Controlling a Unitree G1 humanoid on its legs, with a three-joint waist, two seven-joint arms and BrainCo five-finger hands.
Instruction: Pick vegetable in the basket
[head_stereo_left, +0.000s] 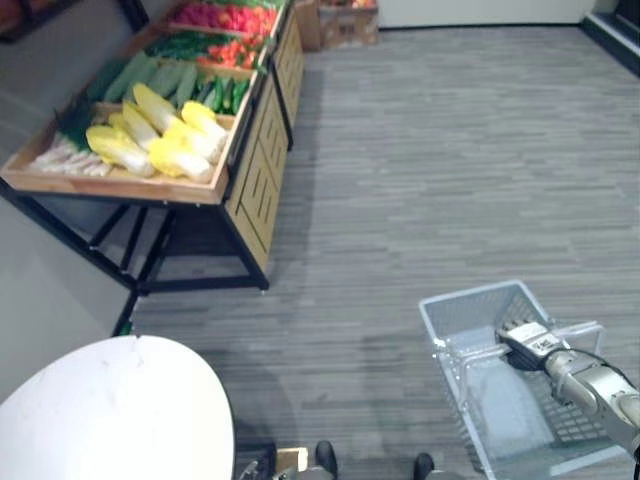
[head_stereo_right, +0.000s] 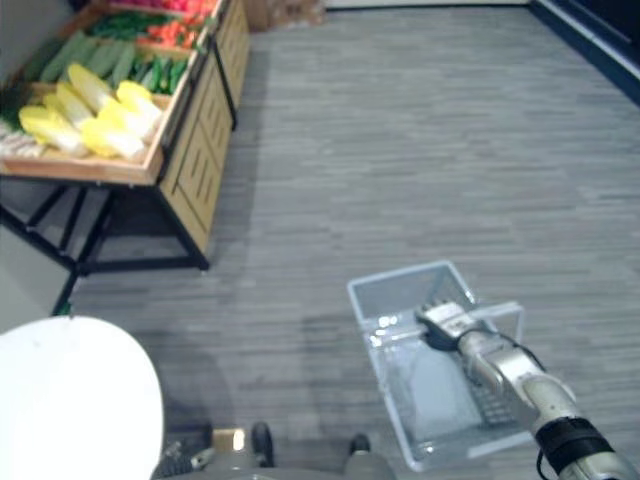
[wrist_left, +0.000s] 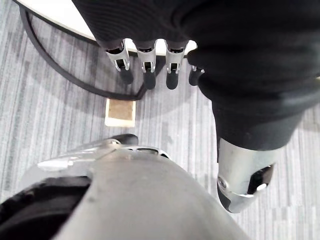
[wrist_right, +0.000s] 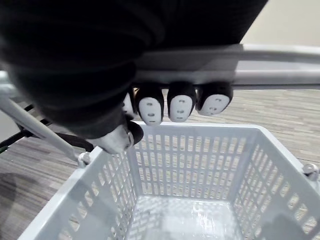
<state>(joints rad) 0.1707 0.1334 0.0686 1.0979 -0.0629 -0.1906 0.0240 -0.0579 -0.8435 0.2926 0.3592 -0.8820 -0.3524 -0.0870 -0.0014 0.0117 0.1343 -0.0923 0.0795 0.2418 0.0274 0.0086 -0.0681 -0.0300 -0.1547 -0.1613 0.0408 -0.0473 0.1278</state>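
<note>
The basket (wrist_right: 200, 165) looks like glossy plastic, the produce stand (head_stereo_left: 255, 185) matt wood.

A light wooden display stand on black metal legs (head_stereo_left: 252, 190) stands on grey striped carpet (head_stereo_left: 430, 150). A round white table (head_stereo_left: 110, 410) is near its front, and a brown box (head_stereo_left: 345, 22) lies beyond its far end.

The right arm (head_stereo_right: 520, 385) reaches in over the basket (head_stereo_left: 468, 301), its right hand (wrist_right: 172, 102) curled round the basket's handle (wrist_right: 280, 67) with white-padded fingertips showing beneath the bar, while the left hand (wrist_left: 145, 62) hangs apart from the basket, fingers relaxed, holding nothing.
</note>
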